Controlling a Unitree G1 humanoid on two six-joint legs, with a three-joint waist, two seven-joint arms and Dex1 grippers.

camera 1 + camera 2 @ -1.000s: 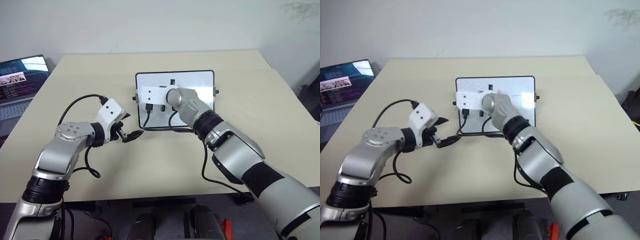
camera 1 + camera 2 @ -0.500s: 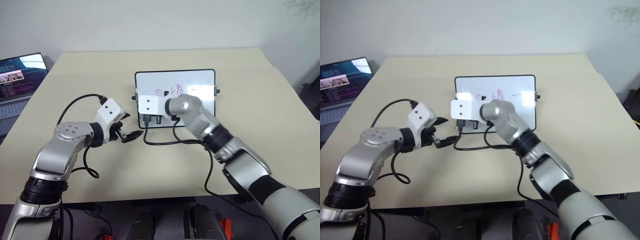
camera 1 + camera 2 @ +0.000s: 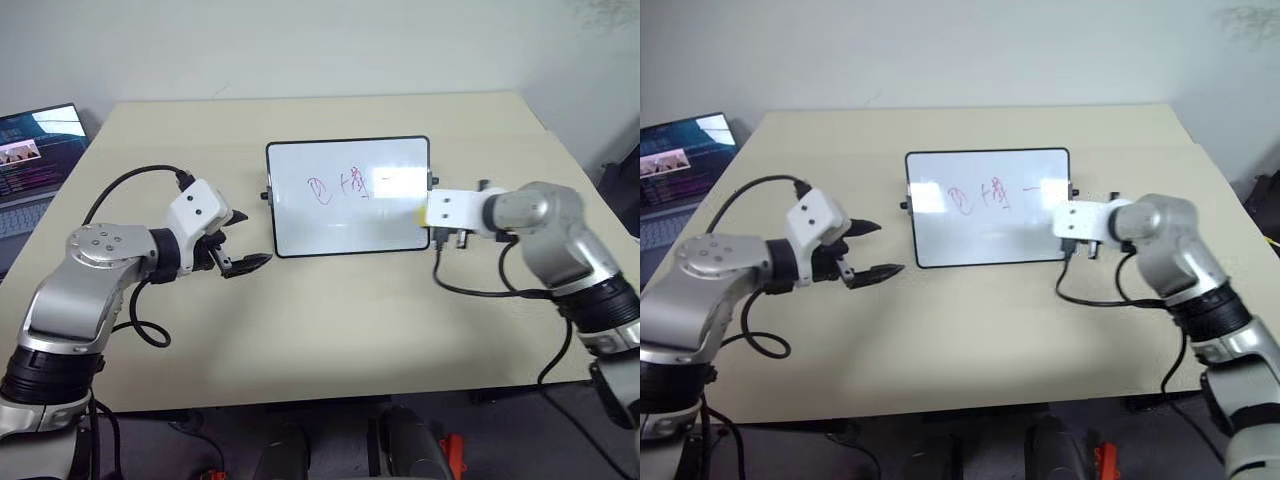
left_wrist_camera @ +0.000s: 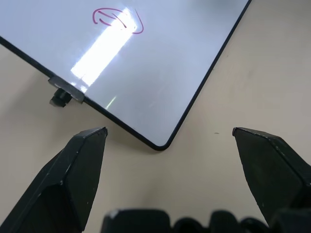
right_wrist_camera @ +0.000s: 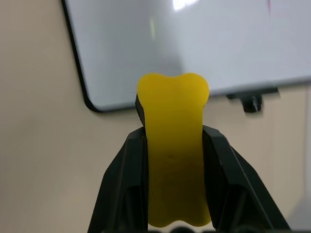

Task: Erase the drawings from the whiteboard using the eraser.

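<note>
**Eraser gripped, drawings still on the board**

The right gripper [image 5: 172, 194] is clamped on the yellow eraser [image 5: 173, 160], right of centre, just off the whiteboard's [image 3: 300, 235] right edge. The red drawings [image 3: 338, 186] sit centre frame, in the board's upper half. The left gripper [image 3: 240, 240], fingers apart, hovers left of centre beside the board. Best to lay the eraser flat and sweep across the marks, with the left gripper steadying the frame on the bench [image 3: 330, 320].

the two head views look forward and down from above, taking in the whole surface [image 3: 330, 330] and board [image 3: 345, 200]. each wrist view sits close, looking along its own pincer at a near corner of that same board, from opposite sides.
</note>
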